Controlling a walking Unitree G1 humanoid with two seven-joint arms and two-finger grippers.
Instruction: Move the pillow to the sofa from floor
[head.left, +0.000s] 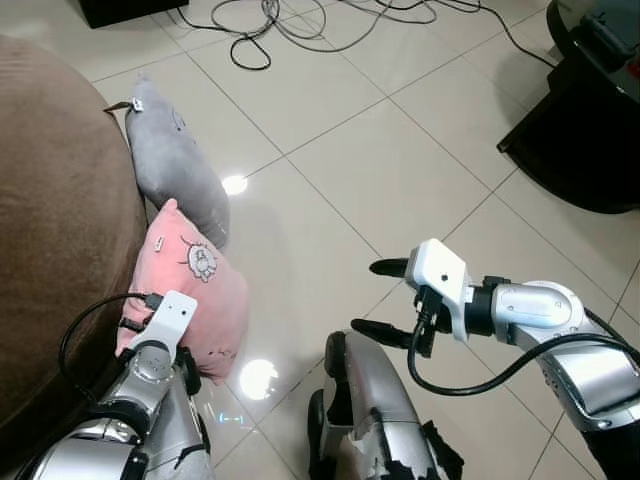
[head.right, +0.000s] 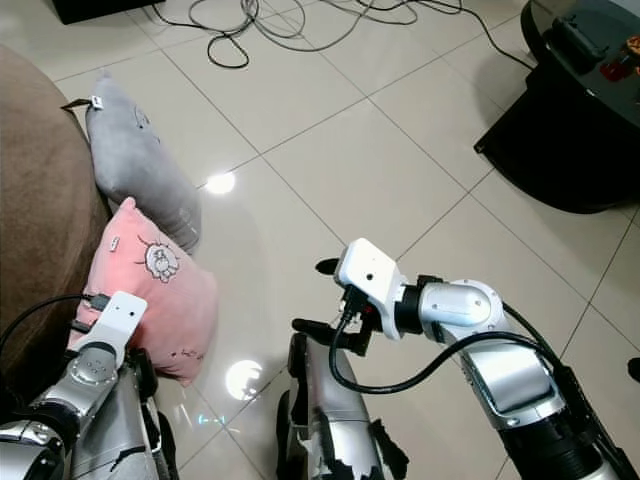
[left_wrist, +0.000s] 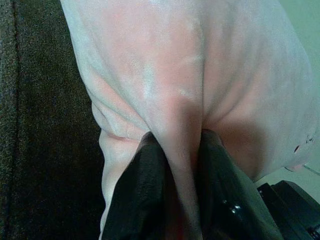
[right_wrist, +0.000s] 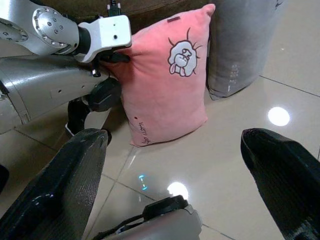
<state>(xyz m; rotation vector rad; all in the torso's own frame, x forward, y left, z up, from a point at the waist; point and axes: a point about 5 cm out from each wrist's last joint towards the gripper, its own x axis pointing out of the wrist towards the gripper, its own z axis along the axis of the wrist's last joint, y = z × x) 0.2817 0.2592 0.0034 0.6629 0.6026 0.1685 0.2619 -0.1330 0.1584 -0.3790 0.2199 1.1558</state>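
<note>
i see a pink pillow (head.left: 195, 290) printed with a small white cartoon animal outlined in black, a line of dark lettering near its lower edge, standing beside a printed grey pillow (head.left: 175, 170) against a dark brown sofa (head.left: 55, 220). the floor (head.left: 400, 170) is glossy cream tile with thin dark grout lines and white light spots, crossed by black and grey cables (head.left: 300, 25). my left gripper (left_wrist: 177, 165) has black fingers on pink fabric, my right gripper (head.left: 385, 298) has black fingers, a white wrist block and silver arm, and a black table (head.left: 575, 130) stands on the right.
</note>
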